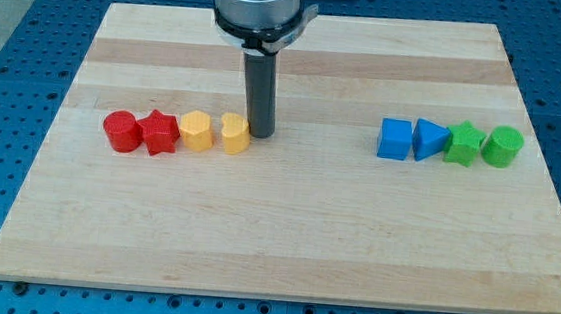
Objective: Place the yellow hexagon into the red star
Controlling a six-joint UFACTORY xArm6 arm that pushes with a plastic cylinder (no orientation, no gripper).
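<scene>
**Tip lined up behind the yellow row, red star waiting at 9 o'clock**

Here we are on the pale wooden counter [284, 238], and my tip [259, 135] sits right against the 3 o'clock side of a yellow block [234, 132], touching it or as near as makes no difference. No pincer on this rig at all, just the straight dark rod, so there is nothing to report as wide, narrow or holding.

Along the left row, working toward 9 o'clock: that yellow block, then a second yellow block [196, 129], then the red star [159, 132], then a red cylinder [120, 130]. Which of the 2 yellow pieces is the hexagon? Hard to say from this angle; the one nearer the star looks the more faceted, but I would not swear to it.

Handling, as I judge it: small, rigid, light pieces that should slide easily on smooth wood and may spin if nudged off centre. Press on the middle of a flat 3 o'clock face.

Plenty of room here. The other 4 pieces, a blue block [395, 140], blue triangle [428, 140], green star [464, 144] and green cylinder [503, 146], stand well apart at 3 o'clock. Around the counter lies a blue perforated bench [8, 45].
</scene>
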